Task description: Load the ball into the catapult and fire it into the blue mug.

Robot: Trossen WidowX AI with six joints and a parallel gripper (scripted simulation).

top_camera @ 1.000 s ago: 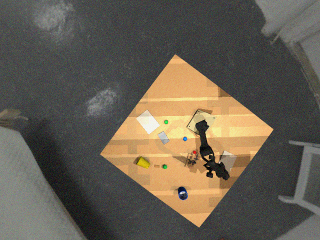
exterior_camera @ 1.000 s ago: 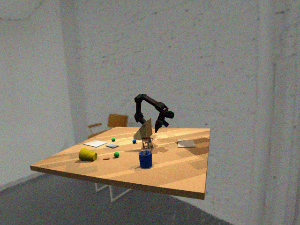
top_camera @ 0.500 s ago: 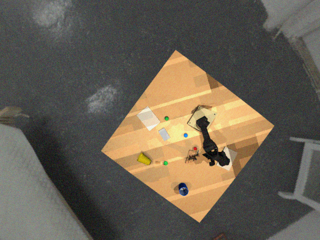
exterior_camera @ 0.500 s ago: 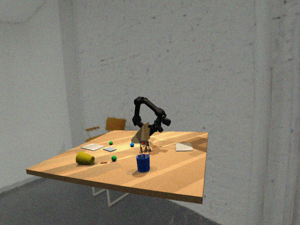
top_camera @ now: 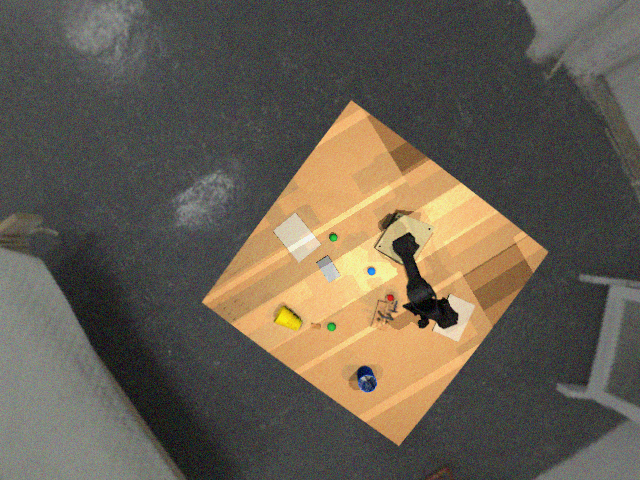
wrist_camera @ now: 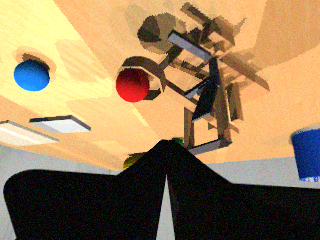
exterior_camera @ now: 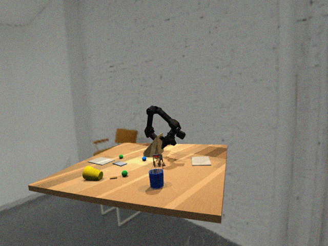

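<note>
The small wooden catapult [top_camera: 385, 313] [exterior_camera: 159, 163] [wrist_camera: 206, 102] stands on the table. The red ball [top_camera: 390, 297] [exterior_camera: 157, 156] [wrist_camera: 132, 85] appears to rest in the round cup of its arm. The blue mug [top_camera: 366, 378] [exterior_camera: 156, 178] [wrist_camera: 306, 155] stands upright, nearer the table's front edge than the catapult. My gripper [top_camera: 405, 306] [exterior_camera: 162, 147] [wrist_camera: 167, 146] is shut and empty. It is beside the catapult and above the table, pointing towards it, not visibly touching it. Its fingers hide the lower part of the wrist view.
A blue ball [top_camera: 371, 271] [exterior_camera: 144, 158] [wrist_camera: 32, 75] lies near the catapult. A yellow cup [top_camera: 287, 318] [exterior_camera: 91, 173] lies on its side. Two green balls [top_camera: 331, 326] [top_camera: 333, 237] and a small wooden piece [top_camera: 315, 326] lie farther left. Flat pads [top_camera: 297, 237] [top_camera: 328, 268] [top_camera: 459, 317] lie on both sides.
</note>
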